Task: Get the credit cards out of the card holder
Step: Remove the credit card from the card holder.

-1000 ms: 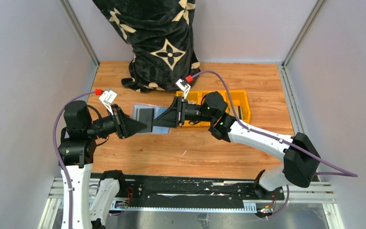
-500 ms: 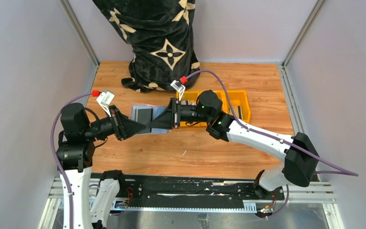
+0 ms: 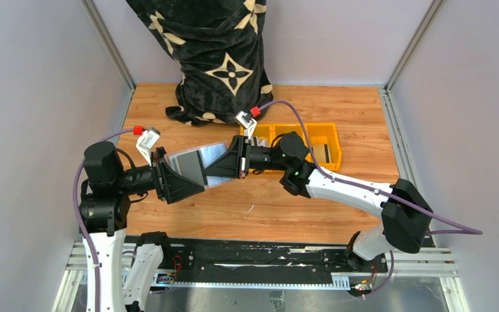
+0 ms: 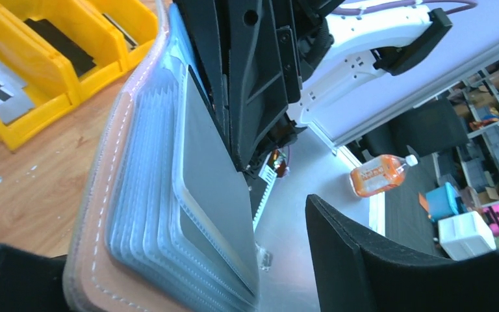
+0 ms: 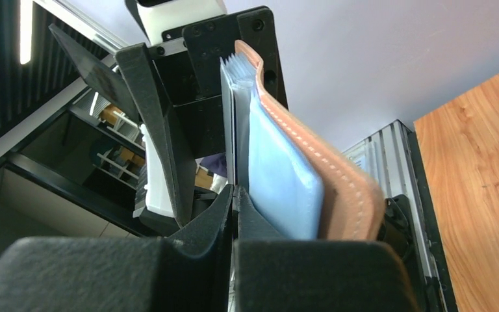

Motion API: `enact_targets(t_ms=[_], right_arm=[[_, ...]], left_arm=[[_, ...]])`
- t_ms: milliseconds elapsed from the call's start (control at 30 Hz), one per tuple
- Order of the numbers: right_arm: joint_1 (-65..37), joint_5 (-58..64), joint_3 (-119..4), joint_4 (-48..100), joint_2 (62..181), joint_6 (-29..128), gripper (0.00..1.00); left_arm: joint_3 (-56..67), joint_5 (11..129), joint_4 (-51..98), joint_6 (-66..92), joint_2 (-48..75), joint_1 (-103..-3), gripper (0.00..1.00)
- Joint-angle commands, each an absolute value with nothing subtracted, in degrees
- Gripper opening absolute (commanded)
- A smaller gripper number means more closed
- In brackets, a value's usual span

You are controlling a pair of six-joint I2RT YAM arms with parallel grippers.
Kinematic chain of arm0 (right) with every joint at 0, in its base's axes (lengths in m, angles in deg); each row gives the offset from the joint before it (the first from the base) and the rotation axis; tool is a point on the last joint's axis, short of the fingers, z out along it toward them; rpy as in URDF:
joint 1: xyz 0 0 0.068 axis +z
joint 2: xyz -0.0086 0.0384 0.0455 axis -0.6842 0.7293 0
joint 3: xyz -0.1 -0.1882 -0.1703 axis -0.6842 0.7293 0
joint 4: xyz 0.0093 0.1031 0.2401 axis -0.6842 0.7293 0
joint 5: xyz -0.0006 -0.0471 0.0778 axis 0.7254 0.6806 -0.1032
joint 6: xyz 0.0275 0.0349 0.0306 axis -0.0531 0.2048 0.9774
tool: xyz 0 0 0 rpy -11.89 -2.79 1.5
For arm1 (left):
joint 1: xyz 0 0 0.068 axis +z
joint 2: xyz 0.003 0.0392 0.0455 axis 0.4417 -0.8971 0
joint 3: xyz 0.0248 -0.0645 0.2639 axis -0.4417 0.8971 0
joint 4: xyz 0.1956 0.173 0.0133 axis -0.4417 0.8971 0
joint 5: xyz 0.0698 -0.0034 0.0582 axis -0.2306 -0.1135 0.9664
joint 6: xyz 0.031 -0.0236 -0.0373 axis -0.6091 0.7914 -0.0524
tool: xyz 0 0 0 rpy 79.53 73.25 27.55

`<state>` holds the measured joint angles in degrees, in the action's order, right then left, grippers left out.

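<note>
Tan holder (image 3: 193, 164), seemingly in right end effector (image 5: 234, 198)

so the card holder (image 3: 198, 162) sits up off the table (image 3: 299, 201), a bit left of centre, with the left gripper (image 3: 195, 177) coming in from its left and the right gripper (image 5: 234, 195) from its right, tips nearly meeting. One card (image 4: 211, 188) lies on top of the sleeve stack, on the side nearer the left gripper, and the right gripper's tips are by its edge. The bin (image 3: 332, 140) is behind the right gripper, toward the back right, with flat bits in its compartments. A big cloth (image 3: 217, 58) hangs over the middle of the back edge.
</note>
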<state>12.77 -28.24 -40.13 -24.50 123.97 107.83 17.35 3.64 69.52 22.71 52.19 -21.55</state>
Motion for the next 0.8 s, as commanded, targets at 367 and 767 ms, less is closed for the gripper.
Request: enact_targets(t_ms=[367,767], right_arm=[[12.8,-25.1,-32.8,-30.9,119.2,107.6,0.0],[12.8,-25.0,-31.1,-30.7,116.6,106.3,0.0]], left_arm=[[16.1,-5.2,70.0,24.6,50.6,-21.9,0.42],[15.4,-3.7,69.9,24.6,50.2,-21.9,0.27]])
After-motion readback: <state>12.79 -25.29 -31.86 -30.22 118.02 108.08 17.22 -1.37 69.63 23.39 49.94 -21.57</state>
